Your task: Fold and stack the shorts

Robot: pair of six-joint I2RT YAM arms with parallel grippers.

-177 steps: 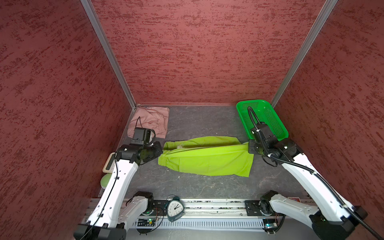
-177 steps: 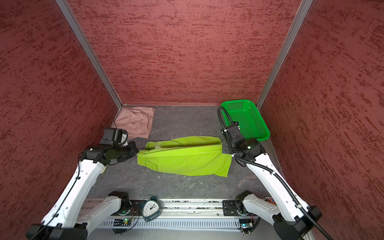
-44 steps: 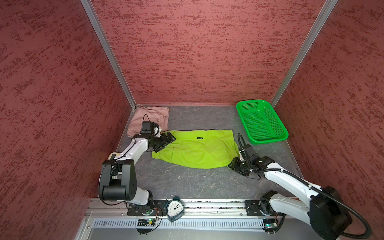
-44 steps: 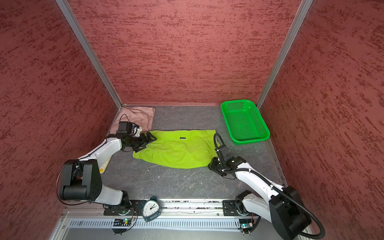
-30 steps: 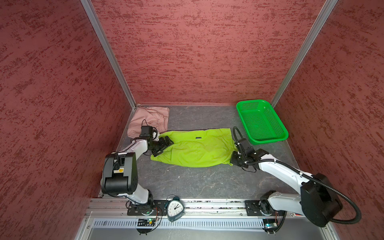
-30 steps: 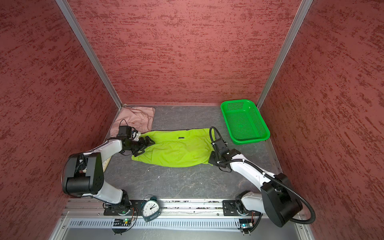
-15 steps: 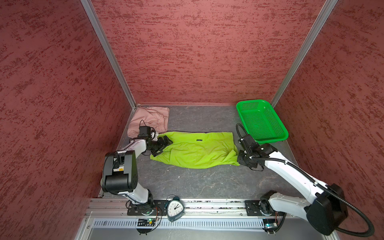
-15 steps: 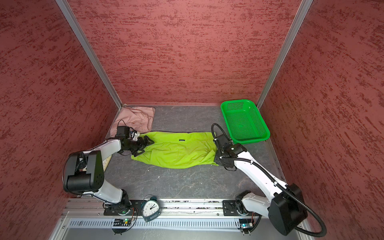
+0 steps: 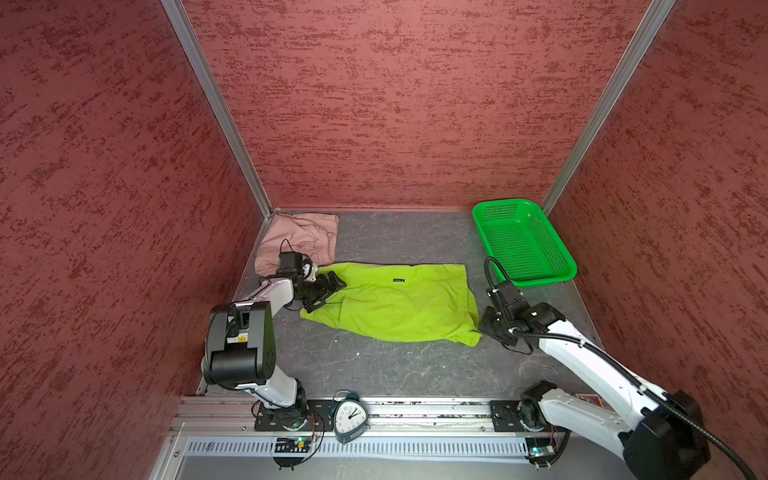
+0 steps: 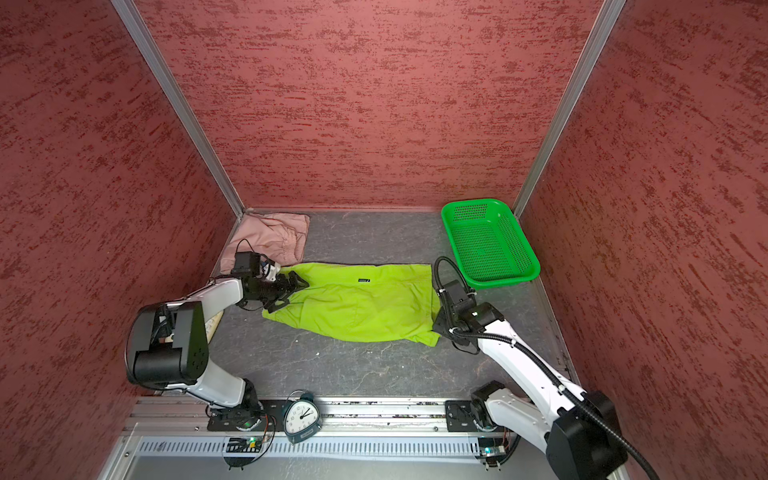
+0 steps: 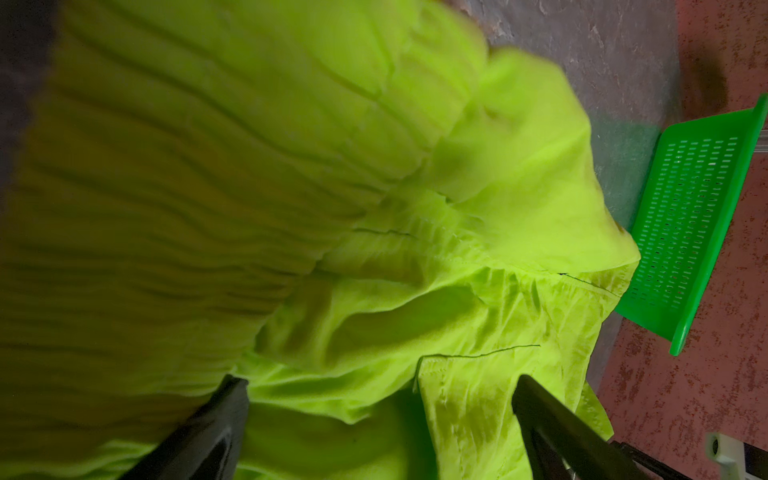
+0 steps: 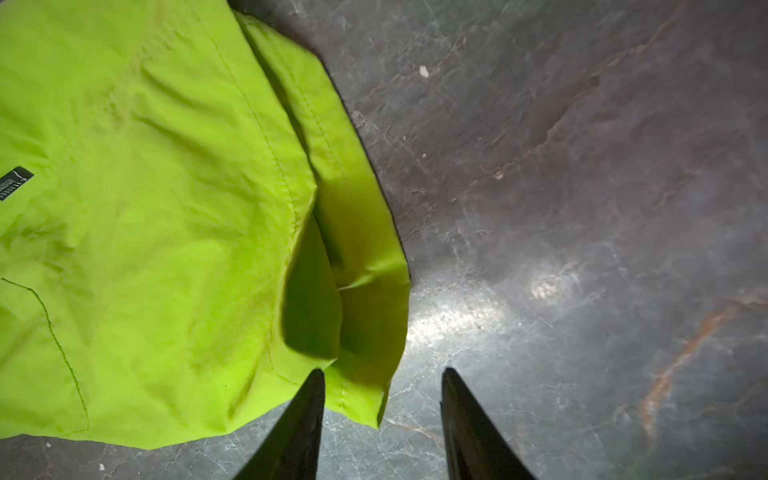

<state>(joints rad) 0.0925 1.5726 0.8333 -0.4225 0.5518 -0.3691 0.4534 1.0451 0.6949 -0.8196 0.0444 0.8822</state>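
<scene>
My right wrist view alone shows my right claw (image 12: 382,370) spread, holding nothing, at the hem of the lime green shorts (image 9: 399,305). They lie flat on the surface (image 9: 374,365) beside the green basket (image 9: 544,280). My left claw (image 9: 326,296) gapes over their wrinkly waistband (image 11: 199,174). The pink shorts (image 9: 303,237) lie crumpled, far from the basket.

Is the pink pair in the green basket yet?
No, the pink shorts lie bunched in the far left corner, while the basket holds nothing.

pink shorts (image 9: 299,237) + lime shorts (image 9: 407,309) = 2 | basket (image 9: 523,249) = 1 | alarm clock (image 9: 351,415) = 1
</scene>
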